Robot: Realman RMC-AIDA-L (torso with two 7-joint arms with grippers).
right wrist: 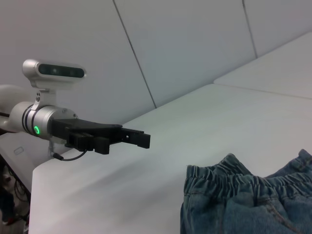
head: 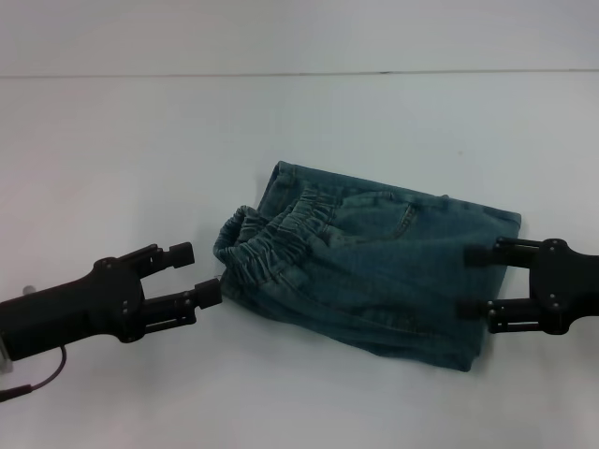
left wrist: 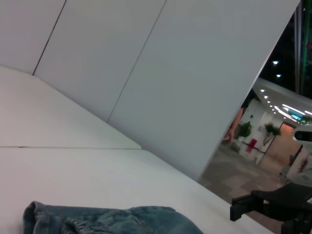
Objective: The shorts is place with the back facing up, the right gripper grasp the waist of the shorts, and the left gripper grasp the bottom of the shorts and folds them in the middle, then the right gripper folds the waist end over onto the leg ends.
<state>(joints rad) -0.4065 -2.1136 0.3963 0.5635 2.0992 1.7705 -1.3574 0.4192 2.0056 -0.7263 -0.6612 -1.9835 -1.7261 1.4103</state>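
Already folded, the faded blue denim shorts (head: 374,276) lie centre-right of the frame. My black left gripper (head: 194,272) hovers parted beside their gathered elastic waistband (head: 271,243); my black right gripper (head: 474,281) straddles the opposite edge, parted. Snagging cloth while withdrawing could undo the fold.

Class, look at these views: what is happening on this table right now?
A two-armed robot is folding denim shorts, which lie bunched and folded on the white table. The left pincer is open just beside the elastic waistband. The right pincer is open at the opposite edge. Neither holds the cloth.
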